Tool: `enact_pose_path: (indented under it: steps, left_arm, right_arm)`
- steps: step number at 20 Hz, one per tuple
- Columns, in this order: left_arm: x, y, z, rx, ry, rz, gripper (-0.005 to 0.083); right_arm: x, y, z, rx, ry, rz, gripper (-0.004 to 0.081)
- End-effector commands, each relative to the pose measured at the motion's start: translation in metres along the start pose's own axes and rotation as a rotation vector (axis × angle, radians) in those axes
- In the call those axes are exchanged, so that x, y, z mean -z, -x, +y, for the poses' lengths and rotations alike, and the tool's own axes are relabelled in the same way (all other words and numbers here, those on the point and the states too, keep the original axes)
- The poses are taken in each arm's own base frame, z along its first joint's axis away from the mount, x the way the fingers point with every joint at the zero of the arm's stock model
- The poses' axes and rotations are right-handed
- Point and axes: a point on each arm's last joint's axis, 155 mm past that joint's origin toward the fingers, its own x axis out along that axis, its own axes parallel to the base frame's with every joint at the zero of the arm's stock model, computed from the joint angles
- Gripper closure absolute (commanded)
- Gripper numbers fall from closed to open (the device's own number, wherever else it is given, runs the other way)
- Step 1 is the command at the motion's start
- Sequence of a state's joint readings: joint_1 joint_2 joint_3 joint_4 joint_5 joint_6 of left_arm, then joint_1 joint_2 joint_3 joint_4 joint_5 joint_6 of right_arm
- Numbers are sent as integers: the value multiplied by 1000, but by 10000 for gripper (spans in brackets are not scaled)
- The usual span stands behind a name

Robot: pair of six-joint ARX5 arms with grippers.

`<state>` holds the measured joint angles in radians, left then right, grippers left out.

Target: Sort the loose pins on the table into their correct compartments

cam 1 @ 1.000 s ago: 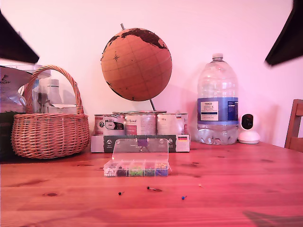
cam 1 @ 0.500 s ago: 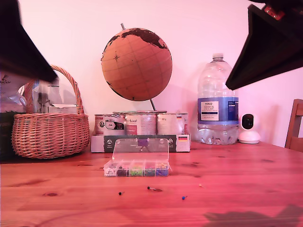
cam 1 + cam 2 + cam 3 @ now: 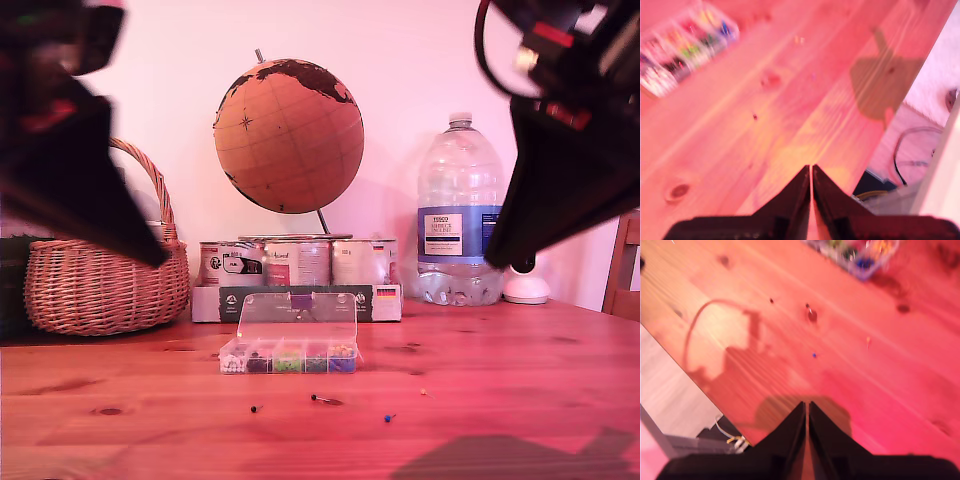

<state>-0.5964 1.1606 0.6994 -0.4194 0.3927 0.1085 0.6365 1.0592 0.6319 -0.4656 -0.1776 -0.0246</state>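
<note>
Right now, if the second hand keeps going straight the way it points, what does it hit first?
Probably bare table. My second hand is shut and holds nothing, aimed down at open wood. The blue pin and dark pin lie further along that line, but depth is unclear.

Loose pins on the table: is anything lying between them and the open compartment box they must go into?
Nothing visible does. The loose pins lie on bare table in front of the compartments, whose clear lid stands open at the back. The cardboard tray of cans sits behind the box, out of the path.
</note>
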Motion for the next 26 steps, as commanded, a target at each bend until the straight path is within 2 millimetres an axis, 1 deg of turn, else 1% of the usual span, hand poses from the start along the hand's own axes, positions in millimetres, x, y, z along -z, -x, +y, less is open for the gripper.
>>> enact_pose_path:
  steps: [1,2,5,8,10,11,12,14,16,20,22,24,25,26]
  left_arm:
    - [-2,-8,0,10,5,21,793]
    - [-3,-12,2,4,16,38,793]
    - [-5,-26,5,3,134,82,793]
    - [-1,-35,11,-47,307,152,793]
    - [1,-41,14,-90,317,196,793]
    - [-1,-44,13,-90,315,201,792]
    - [-5,-46,12,-81,312,194,792]
    - [-20,-50,12,-71,315,136,792]
    - [-27,-49,8,-49,319,118,791]
    - [-16,-51,16,-132,349,179,789]
    - [-16,-55,17,-153,361,203,778]
    - [-18,-59,19,-186,346,224,709]
    - [-17,-61,19,-207,365,236,679]
    - [-15,-63,18,-218,360,260,673]
  right_arm:
    - [-2,-2,1,-7,4,6,783]
    - [-1,-4,1,-7,3,11,783]
    - [0,-4,0,-5,2,14,783]
    - [0,-4,0,-5,2,14,783]
    - [0,-4,0,-5,3,14,783]
    - [0,-4,0,-4,3,14,783]
    - [0,-4,0,-4,4,14,783]
    - [0,-4,0,-4,5,14,783]
    - [0,-4,0,-4,5,14,783]
    - [-2,-4,0,-4,6,8,783]
    - [-4,-4,0,-4,7,-1,783]
    - [-6,-4,0,-4,8,-8,783]
    - [-6,-4,0,-4,9,-10,783]
    - [-6,-4,0,-4,9,-10,783]
